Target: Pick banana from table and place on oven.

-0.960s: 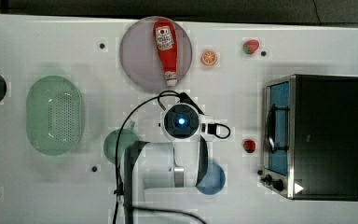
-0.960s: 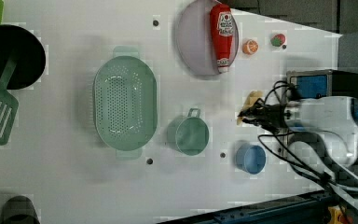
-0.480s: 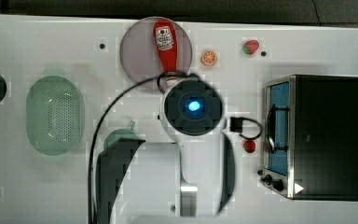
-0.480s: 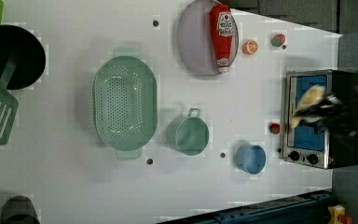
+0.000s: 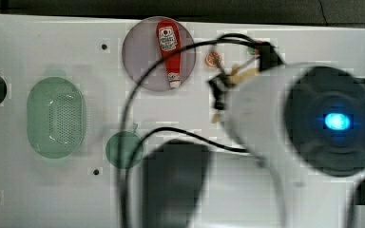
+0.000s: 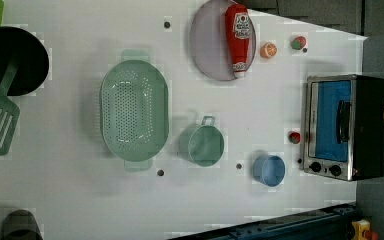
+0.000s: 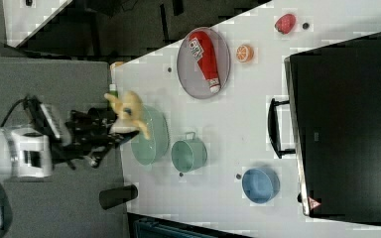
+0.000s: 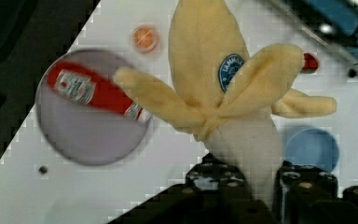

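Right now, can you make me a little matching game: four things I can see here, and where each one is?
Things:
1. banana
2. ketchup bottle
3. blue bowl
4. strawberry

Places:
A. lying on the round grey plate
B. on the table right by the oven door
C. held in the gripper
D. on the table near the oven's knobs

Pairs: 1-C, 2-A, 3-D, 4-B
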`<state>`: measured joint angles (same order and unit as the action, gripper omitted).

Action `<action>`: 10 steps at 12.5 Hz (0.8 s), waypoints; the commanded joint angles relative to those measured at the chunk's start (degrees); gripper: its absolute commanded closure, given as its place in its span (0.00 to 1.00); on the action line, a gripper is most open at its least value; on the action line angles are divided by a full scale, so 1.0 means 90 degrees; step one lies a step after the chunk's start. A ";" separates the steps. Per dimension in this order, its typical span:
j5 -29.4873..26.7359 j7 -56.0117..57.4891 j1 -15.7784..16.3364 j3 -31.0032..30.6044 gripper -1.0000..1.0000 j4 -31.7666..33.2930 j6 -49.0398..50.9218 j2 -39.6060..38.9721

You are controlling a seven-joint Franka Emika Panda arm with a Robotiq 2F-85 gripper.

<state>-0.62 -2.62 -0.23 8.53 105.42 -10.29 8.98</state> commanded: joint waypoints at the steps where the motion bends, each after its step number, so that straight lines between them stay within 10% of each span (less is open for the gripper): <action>1: 0.0391 0.1695 -0.0268 0.0993 0.79 0.0083 0.0120 -0.0651; 10: 0.0011 0.5407 -0.0345 0.3084 0.79 0.0028 -0.2030 -0.2344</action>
<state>1.55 38.72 -5.13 38.30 106.37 -26.94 -15.82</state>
